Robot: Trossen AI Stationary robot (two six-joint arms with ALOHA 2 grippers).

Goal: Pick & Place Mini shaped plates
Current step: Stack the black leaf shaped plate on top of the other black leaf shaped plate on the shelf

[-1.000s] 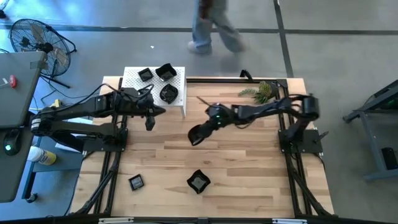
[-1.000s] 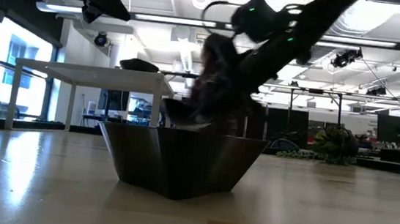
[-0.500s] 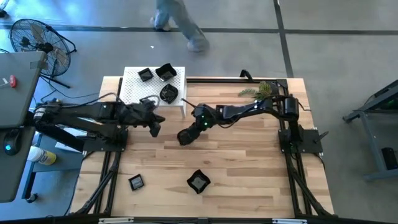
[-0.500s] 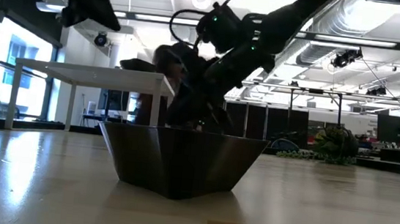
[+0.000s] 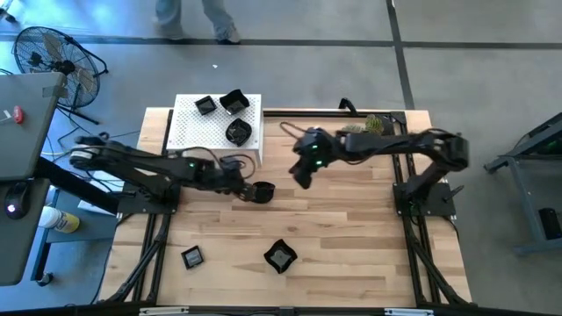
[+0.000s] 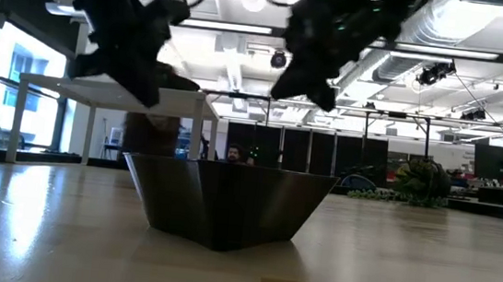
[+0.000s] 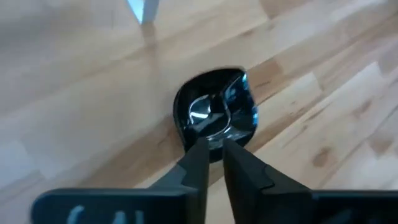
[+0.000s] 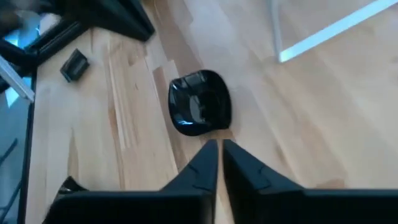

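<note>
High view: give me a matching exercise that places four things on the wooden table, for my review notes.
Things:
1. rounded glossy black dish
2. angular glossy black dish
3. small square black dish
4. green plant sprig

Places on the light wooden table, as the high view shows it:
A. top right
B. middle, near the white perforated stand
C. bottom, left part
D. bottom, centre

Pairs: 1-B, 2-D, 3-C, 4-A

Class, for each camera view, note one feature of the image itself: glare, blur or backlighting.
Left wrist view: bright highlights glint in the rounded plate. Low view: ceiling lights backlight the angular plate, nearly a silhouette, arms smeared. High view: the person blurs.
</note>
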